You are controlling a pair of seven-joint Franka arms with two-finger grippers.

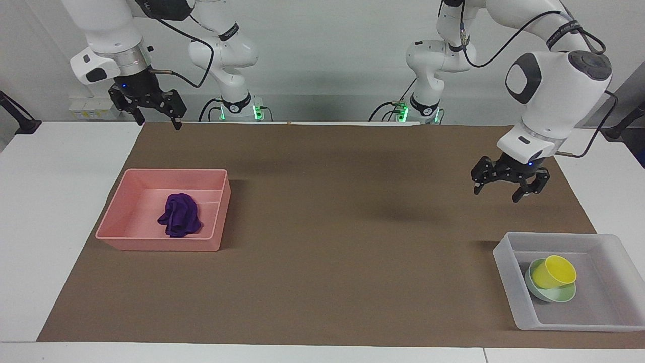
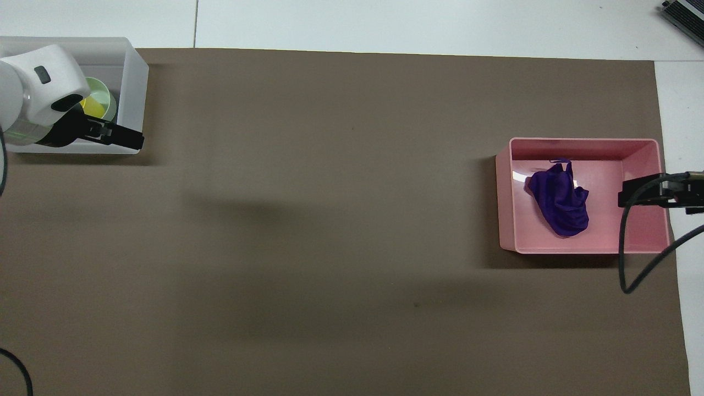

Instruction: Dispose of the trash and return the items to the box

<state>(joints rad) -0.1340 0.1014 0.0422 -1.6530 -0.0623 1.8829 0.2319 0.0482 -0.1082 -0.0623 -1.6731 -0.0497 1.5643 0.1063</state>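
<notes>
The purple cloth point(image 1: 179, 215) lies in the pink bin point(image 1: 121, 222) and the cup point(image 1: 553, 272) in the bowl point(image 1: 538, 292) inside the tray point(image 1: 506, 262) on the brown mat point(image 1: 332, 212), both the left gripper point(image 1: 505, 190) and the right gripper point(image 1: 157, 117) raised, spread, empty.

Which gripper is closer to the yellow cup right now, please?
The left gripper, open, hangs over the mat beside the tray holding the yellow cup; the right gripper waits up at the table's opposite end.

One camera sits high, facing the robots; another looks steeply down from their end. Both cover the table point(image 1: 60, 201) point(image 2: 385, 22).
</notes>
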